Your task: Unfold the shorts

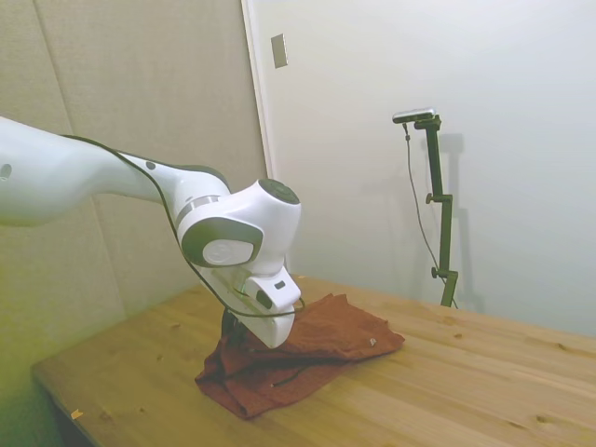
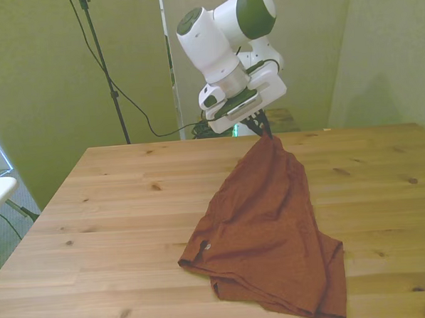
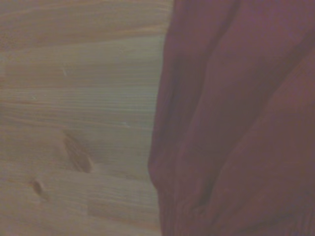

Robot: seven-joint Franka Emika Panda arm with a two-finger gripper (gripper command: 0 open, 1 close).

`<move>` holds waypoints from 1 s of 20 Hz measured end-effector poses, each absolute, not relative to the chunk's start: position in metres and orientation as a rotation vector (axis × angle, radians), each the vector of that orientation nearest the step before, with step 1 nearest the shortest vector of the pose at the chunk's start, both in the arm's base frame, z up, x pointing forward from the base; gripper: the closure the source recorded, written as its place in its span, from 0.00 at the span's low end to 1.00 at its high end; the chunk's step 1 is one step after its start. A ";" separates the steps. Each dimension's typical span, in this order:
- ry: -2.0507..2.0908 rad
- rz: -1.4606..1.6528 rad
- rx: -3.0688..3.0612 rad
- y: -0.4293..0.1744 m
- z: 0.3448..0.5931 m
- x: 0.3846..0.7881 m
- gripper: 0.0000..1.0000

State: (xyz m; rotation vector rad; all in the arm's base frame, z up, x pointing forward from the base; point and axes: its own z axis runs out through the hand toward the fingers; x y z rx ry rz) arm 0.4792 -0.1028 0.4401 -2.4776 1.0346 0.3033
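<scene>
- The gripper [image 2: 266,128] is pinched onto the far top edge of the shorts [image 2: 269,220], its dark fingers closed on a peak of the rust-brown cloth
- In the front view that gripped peak stands above the table [image 2: 115,207], close to its far edge, and the fabric fans downward and toward the camera from it
- The rest of the shorts lies on the wood: a wrinkled spread that reaches close to the near edge, toward the front view's right of centre
- A folded corner at the front view's left of the garment carries a small pale button or stud [image 2: 206,247]
- From the side view the shorts [image 1: 298,358] form a low rumpled heap whose near part rises to the gripper [image 1: 230,326]; a small pale spot [image 1: 372,343] shows near the far end, and a thin dark slit [image 1: 291,377] runs across the lower fold
- The white arm [image 1: 112,182] comes in from the side view's left, with its wrist bent down over the cloth
- In the wrist view, hanging folds of the shorts [image 3: 236,123] fill about half the frame, out of focus, with bare knotted table [image 3: 74,123] beside them
- A black cable [image 2: 124,99] and a thin stand pole [image 2: 100,58] stand behind the table at the front view's left
</scene>
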 end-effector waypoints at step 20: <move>0.910 0.326 -2.668 0.042 0.458 0.565 0.00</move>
